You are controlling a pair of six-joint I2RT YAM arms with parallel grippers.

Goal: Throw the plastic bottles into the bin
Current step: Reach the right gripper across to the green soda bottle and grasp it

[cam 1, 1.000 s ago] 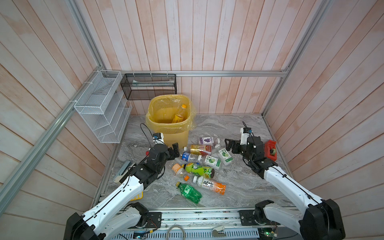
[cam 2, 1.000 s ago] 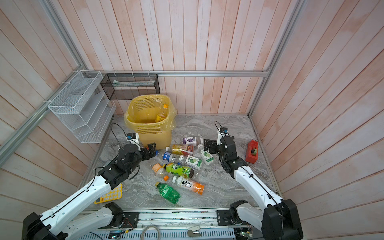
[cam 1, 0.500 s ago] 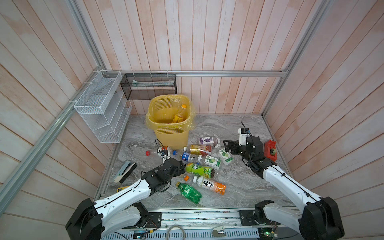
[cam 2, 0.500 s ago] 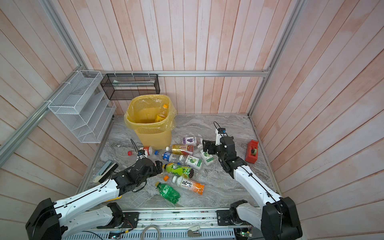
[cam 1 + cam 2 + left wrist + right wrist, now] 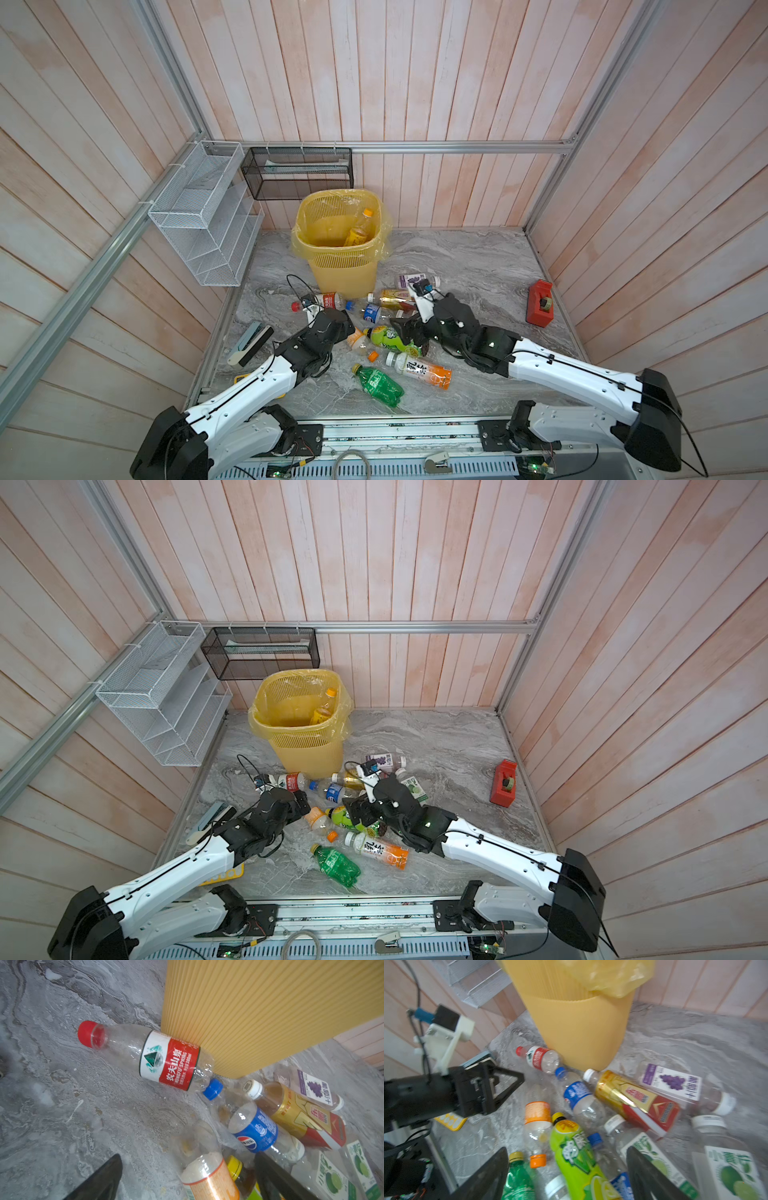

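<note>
The yellow bin (image 5: pixel 340 266) stands at the back with one yellow bottle (image 5: pixel 359 230) inside. Several plastic bottles lie on the floor in front of it. My left gripper (image 5: pixel 348 329) is open, and its fingers straddle a clear bottle with an orange label (image 5: pixel 207 1176) without touching it. My right gripper (image 5: pixel 409 338) is open over a lime-green bottle (image 5: pixel 575 1157), which lies between its fingers (image 5: pixel 648 1176) beside a clear blue-capped bottle (image 5: pixel 604 1153). A red-labelled water bottle (image 5: pixel 166 1059) leans on the bin's wall (image 5: pixel 259 1012), next to a blue-labelled bottle (image 5: pixel 253 1128).
A red tape dispenser (image 5: pixel 539 303) stands at the right wall. A white wire rack (image 5: pixel 203 216) and a black mesh basket (image 5: pixel 297 172) hang at the back left. A dark green bottle (image 5: pixel 380 384) and an orange one (image 5: pixel 419 368) lie near the front edge.
My left gripper came down from beside the bin to the orange-labelled bottle. My right gripper moved left and forward over the lime-green bottle, and its jaws narrowed a little.
</note>
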